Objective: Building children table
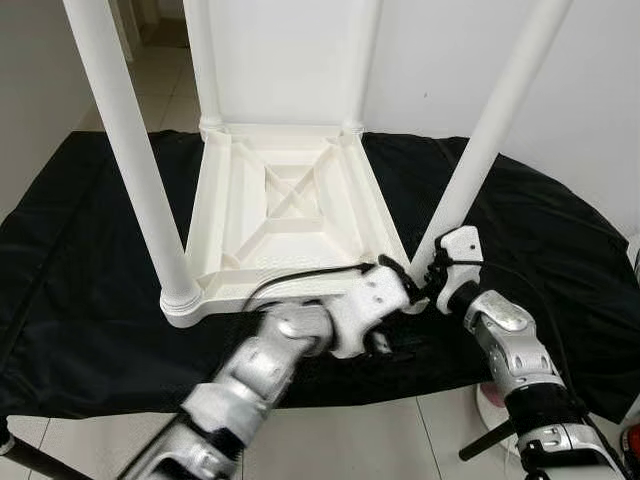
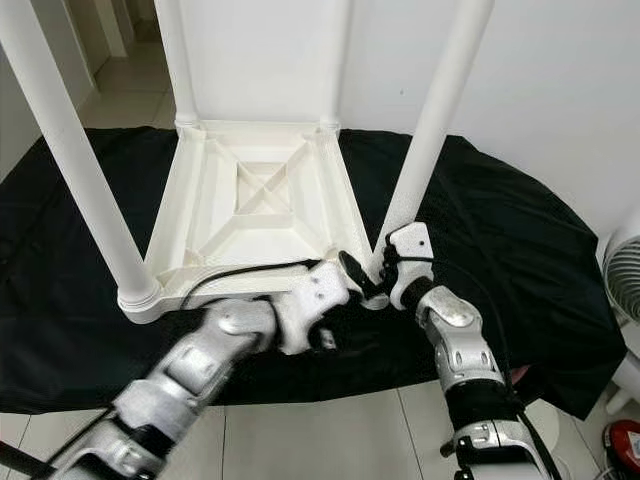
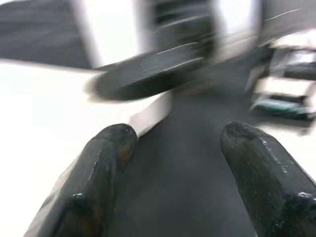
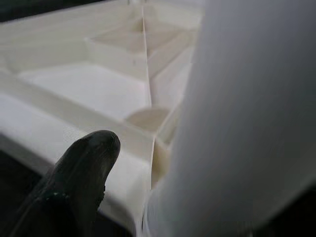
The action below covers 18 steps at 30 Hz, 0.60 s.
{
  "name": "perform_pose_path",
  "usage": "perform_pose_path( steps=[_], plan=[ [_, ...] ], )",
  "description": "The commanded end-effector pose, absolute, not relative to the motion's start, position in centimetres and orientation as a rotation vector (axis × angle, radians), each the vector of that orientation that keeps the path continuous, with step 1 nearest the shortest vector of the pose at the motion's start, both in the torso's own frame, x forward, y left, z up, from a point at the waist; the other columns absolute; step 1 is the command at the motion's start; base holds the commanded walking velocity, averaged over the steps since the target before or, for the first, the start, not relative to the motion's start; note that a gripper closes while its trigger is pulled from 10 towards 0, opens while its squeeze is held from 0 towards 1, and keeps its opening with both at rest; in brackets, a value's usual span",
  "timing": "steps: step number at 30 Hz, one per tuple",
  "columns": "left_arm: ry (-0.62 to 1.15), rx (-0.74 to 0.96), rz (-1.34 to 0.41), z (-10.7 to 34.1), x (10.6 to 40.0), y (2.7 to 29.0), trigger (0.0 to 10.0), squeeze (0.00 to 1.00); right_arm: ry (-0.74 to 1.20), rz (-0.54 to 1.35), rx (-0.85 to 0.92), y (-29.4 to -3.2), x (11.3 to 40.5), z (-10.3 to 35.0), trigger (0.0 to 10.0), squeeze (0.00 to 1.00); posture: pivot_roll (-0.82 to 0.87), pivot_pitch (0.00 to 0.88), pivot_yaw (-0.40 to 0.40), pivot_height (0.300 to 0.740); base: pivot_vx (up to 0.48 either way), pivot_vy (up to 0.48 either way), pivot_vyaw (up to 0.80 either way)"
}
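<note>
A white plastic children's table (image 1: 290,200) lies upside down on a black cloth, its ribbed underside facing up and legs standing in the corners. The front right leg (image 1: 480,140) leans to the right out of its corner socket. My right gripper (image 1: 436,268) is at that leg's base and open around it; in the right wrist view one black finger (image 4: 84,168) shows beside the leg (image 4: 247,123), which hides the other. My left gripper (image 1: 400,275) hovers just left of the same corner, open, with nothing between its fingers (image 3: 106,163).
The black cloth (image 1: 80,260) covers a low surface whose front edge runs just under my arms, with tiled floor below. The front left leg (image 1: 140,170) stands tall near my left arm. A white fan (image 2: 625,280) stands at the right. A white wall lies behind.
</note>
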<state>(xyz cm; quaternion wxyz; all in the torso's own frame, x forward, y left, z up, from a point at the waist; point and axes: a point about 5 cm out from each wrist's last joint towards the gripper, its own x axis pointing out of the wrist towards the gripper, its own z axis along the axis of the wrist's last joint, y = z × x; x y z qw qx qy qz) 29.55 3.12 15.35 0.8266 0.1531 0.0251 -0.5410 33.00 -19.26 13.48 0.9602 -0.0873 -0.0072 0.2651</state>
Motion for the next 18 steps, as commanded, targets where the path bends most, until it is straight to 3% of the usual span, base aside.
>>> perform_pose_path(
  steps=[1,8,14,18],
  plan=[
    [0.037,0.312,-1.063,15.5,29.7,3.0,10.0,0.0,0.01,0.536,-0.168,-19.4,32.9,13.0,10.0,0.0,0.06,0.005,-0.056,0.74,0.0,0.0,0.0],
    [0.038,0.268,-1.259,15.9,26.8,3.5,10.0,0.0,-0.01,0.459,-0.073,-19.9,32.6,12.1,10.0,0.0,0.07,0.033,-0.042,0.74,0.0,0.0,0.0],
    [0.052,0.28,-1.245,15.7,27.0,3.5,10.0,0.0,-0.012,0.467,-0.078,-19.9,32.6,11.7,10.0,0.0,0.07,0.039,-0.038,0.74,0.0,0.0,0.0],
    [0.043,0.303,-1.142,15.6,28.1,3.8,10.0,0.0,-0.017,0.462,-0.09,-20.4,32.4,11.6,10.0,0.0,0.05,0.047,-0.022,0.74,0.0,0.0,0.0]
  ],
)
